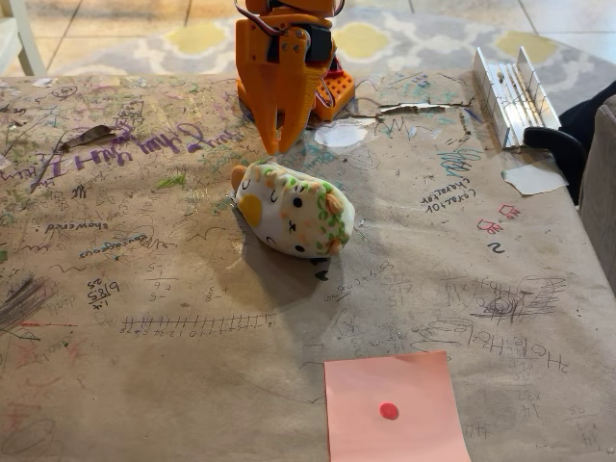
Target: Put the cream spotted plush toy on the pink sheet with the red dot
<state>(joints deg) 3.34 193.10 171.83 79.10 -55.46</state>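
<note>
Lay just at six o'clock of the closed, empty gripper [276,144]: plush [293,209], cream, patched green, orange, yellow, tipped sideways.

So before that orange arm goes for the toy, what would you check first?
1. Plush toy within reach, just in front of the hand: ok.
2. Hand free, holding nothing: ok.
3. Fingers apart enough to fit the toy: not ok, the tips look close together.
4. Toy lying steady on the table: ok, on its side.
5. Pink sheet bare, red dot visible: ok.
6. Path from toy to sheet free of clutter: ok.
</note>
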